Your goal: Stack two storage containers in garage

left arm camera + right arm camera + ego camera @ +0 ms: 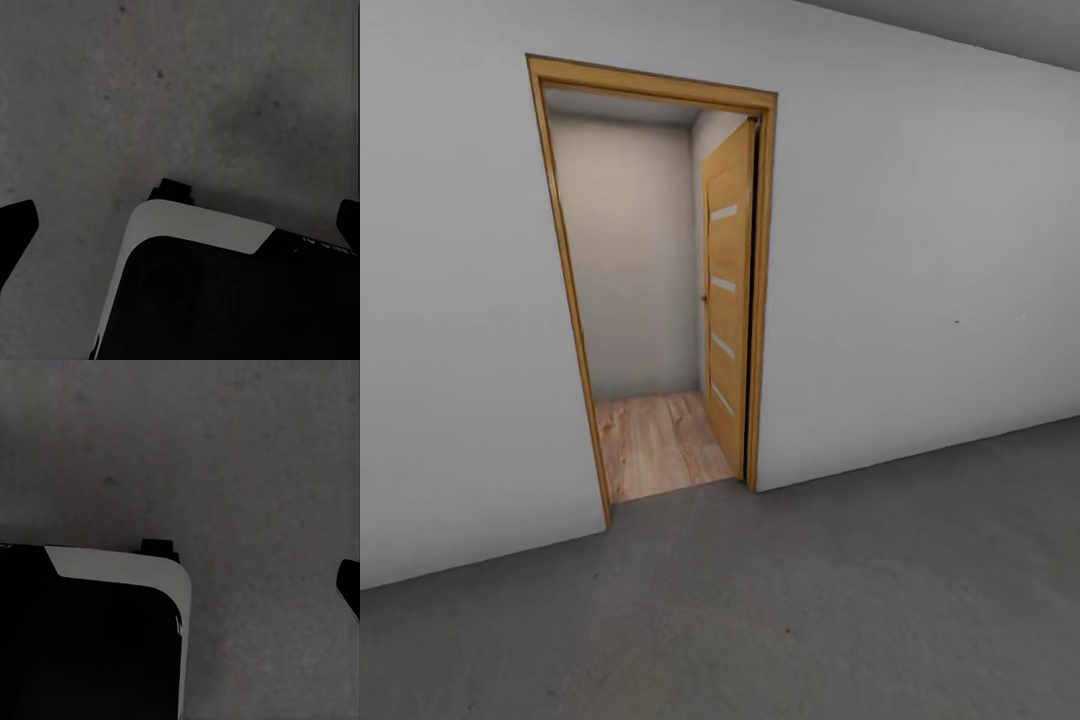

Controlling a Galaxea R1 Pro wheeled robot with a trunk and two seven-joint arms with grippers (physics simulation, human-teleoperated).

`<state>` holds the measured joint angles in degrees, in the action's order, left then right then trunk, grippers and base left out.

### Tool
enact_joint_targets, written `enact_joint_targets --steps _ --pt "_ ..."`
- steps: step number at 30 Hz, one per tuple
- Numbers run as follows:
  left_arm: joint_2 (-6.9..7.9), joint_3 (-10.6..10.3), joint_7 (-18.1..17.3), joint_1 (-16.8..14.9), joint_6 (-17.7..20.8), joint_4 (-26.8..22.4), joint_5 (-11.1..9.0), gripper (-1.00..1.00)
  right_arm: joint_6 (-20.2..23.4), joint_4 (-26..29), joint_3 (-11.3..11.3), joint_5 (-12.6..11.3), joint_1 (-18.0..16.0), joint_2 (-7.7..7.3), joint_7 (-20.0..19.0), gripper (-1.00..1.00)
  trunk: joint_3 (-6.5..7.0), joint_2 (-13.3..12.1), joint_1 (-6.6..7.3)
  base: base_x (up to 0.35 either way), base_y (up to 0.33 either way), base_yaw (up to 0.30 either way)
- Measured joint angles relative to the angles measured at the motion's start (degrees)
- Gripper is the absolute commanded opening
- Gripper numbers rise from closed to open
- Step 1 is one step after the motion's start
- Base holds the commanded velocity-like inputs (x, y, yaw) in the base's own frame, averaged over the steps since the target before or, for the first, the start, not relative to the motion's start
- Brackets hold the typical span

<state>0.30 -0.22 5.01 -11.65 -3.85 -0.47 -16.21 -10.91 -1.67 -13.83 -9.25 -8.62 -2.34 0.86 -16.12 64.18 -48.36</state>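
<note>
1. Transit is the step in hand, judging by the head view: the robot is facing an open doorway (660, 290) in a grey-white wall (920, 250), standing on the dark grey concrete floor (810, 610) of the garage, with light wood planks (655, 440) lying beyond the threshold.
2. The wooden door (728, 290) is standing swung inward, leaving the passage free.
3. Both arms are hanging low, probably tucked for driving: each wrist view is looking down at speckled concrete and a corner of the robot's dark base (225, 300) (90, 637).
4. The left pincer (180, 225) is showing dark fingertips (16, 225) spread wide with nothing between them; of the right pincer, one dark tip (349, 585) is visible, so its state cannot be told.
5. No orange-red storage container is appearing in these pictures, so its look and place cannot be told.
</note>
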Motion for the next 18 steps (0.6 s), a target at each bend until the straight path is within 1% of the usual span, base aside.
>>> enact_joint_targets --steps 7,18 --pt "0.06 0.00 0.00 0.00 0.05 0.00 -0.08 1.00 -0.07 0.00 0.08 -0.65 0.00 0.13 -0.32 1.00 0.00 0.00 0.00 0.322 0.000 0.000" --pt "0.06 0.00 0.00 0.00 0.06 0.00 -0.09 1.00 0.08 -0.01 0.18 -0.77 0.00 0.15 -0.45 1.00 0.00 0.00 0.00 0.322 0.000 0.000"
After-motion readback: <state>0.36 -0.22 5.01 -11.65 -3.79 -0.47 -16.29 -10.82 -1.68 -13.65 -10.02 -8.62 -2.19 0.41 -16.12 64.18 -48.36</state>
